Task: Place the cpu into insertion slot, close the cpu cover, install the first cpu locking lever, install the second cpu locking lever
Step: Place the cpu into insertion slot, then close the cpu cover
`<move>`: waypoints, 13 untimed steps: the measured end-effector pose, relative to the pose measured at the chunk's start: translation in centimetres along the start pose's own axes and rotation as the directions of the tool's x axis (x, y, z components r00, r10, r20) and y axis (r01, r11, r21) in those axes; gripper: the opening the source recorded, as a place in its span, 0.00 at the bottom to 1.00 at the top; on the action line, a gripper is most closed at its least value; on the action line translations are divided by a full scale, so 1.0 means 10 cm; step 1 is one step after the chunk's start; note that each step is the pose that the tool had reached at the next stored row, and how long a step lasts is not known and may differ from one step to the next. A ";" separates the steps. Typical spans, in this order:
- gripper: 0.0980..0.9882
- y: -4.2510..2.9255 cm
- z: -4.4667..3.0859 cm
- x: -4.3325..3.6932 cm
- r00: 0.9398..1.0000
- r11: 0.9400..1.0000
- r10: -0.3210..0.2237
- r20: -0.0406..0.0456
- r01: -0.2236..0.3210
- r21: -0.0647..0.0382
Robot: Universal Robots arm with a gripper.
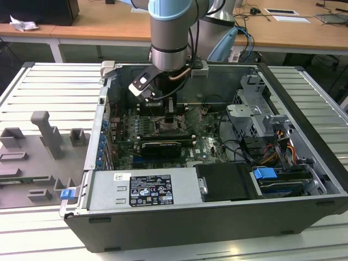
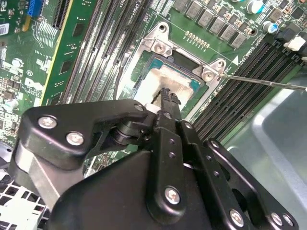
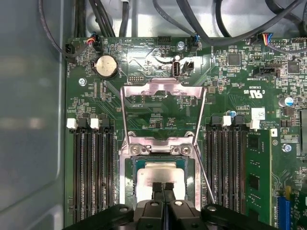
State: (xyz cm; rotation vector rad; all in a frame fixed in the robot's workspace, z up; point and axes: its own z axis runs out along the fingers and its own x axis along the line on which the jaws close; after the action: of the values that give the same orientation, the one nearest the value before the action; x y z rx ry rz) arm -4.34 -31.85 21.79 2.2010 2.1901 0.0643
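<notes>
The cpu (image 3: 160, 173) lies flat in the insertion slot (image 3: 128, 179), its pale metal top facing up; it also shows in the second wrist view, cpu (image 2: 169, 79), inside the slot's silvery rim (image 2: 160, 47). The cpu cover (image 3: 163, 90) stands swung open, away from the slot, on its hinge. A thin locking lever (image 3: 205, 184) runs along one side of the slot, and a lever rod (image 2: 261, 82) sticks out raised. My gripper (image 3: 163, 186) hovers just over the chip's near edge, fingers shut together with nothing between them. In the exterior view the gripper (image 1: 169, 117) reaches down into the open computer case.
Long black memory slots (image 3: 91, 172) flank the socket on both sides. Cables (image 3: 201, 28) cross the board's far edge. The case walls (image 1: 304, 119), a drive cage (image 1: 255, 109) and the power supply (image 1: 147, 190) hem in the board. Grey fixtures (image 1: 46, 136) stand outside the case.
</notes>
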 end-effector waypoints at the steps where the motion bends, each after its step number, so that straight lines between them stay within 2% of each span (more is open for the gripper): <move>1: 0.01 0.000 -0.005 0.000 1.000 1.000 0.000 0.000 0.000 0.000; 5: 0.01 0.011 -0.013 0.000 1.000 1.000 0.000 0.000 0.000 0.000; 8: 0.01 0.083 -0.009 0.000 1.000 1.000 0.000 0.000 0.000 0.002; 13: 0.01 0.088 -0.047 0.000 1.000 1.000 0.000 0.000 0.000 0.002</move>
State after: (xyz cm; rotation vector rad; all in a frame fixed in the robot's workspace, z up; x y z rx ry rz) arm -3.50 -31.86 22.31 2.2022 2.1911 0.0614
